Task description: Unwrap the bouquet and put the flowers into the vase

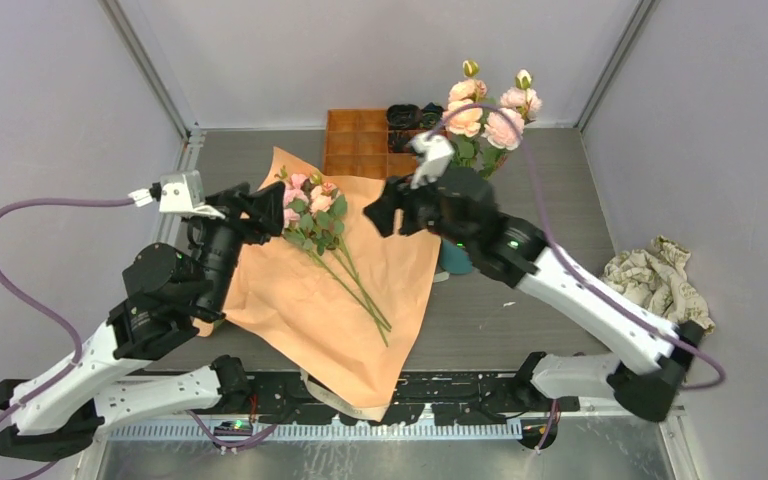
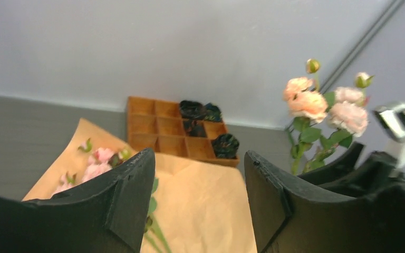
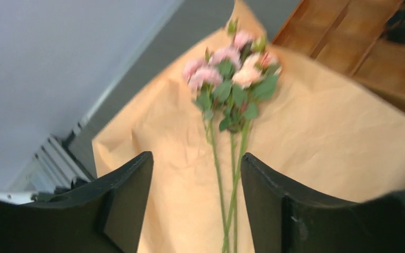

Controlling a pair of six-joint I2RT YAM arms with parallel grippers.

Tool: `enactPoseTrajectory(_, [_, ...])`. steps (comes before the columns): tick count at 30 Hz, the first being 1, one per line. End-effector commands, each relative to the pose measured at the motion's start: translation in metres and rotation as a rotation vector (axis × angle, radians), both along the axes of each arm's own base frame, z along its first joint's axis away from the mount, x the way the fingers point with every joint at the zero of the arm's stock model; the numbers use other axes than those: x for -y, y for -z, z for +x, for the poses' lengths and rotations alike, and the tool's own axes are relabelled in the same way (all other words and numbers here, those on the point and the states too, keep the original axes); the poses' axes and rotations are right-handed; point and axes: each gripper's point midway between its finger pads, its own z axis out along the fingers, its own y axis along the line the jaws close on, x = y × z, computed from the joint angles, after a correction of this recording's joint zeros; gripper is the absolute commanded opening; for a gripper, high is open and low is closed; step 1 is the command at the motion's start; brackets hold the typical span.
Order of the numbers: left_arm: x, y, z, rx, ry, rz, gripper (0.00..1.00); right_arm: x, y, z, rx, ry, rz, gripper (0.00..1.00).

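1. Peach paper (image 1: 290, 300) lies spread on the tabletop (image 1: 520, 310). A few flowers (image 1: 312, 212) rest on it, heads toward 11 o'clock and stems toward 5.
2. The left arm (image 1: 170, 290) points to 1 o'clock. Its wrist view shows the left jaws apart and empty.
3. The right arm (image 1: 560, 280) stretches toward 10 o'clock, right jaws spread over the stems, gripping nothing.
4. Only the top view shows the vase (image 1: 450, 265), at the paper's 3 o'clock under that arm, with more blooms (image 1: 488, 112) above.

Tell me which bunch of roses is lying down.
The pink bunch on the peach paper, stems flat; the other bunch by the tray stands upright.
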Motion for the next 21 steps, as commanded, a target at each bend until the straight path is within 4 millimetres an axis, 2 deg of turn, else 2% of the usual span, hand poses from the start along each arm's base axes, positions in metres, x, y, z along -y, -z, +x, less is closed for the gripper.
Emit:
enactPoseTrajectory(1, [-0.026,0.043,-0.001,-0.125,-0.109,0.072,0.62,-0.054,0.037,-0.001,-0.101,-0.082,-0.107,0.62])
enactPoseTrajectory(5, [-0.046,0.049,-0.006,-0.146,-0.156,0.075,0.61,-0.094,0.098,0.001,-0.240,-0.137,-0.230,0.50])
enactPoseTrajectory(11, [-0.063,0.052,-0.012,-0.133,-0.180,0.048,0.61,-0.129,0.196,0.000,-0.390,-0.186,-0.465,0.48])
enactPoseTrajectory(17, [-0.077,0.053,-0.017,-0.129,-0.205,0.036,0.61,-0.155,0.251,0.002,-0.451,-0.227,-0.615,0.49])
enactPoseTrajectory(21, [-0.088,0.055,-0.019,-0.128,-0.232,0.018,0.61,-0.169,0.272,0.011,-0.461,-0.237,-0.675,0.49])
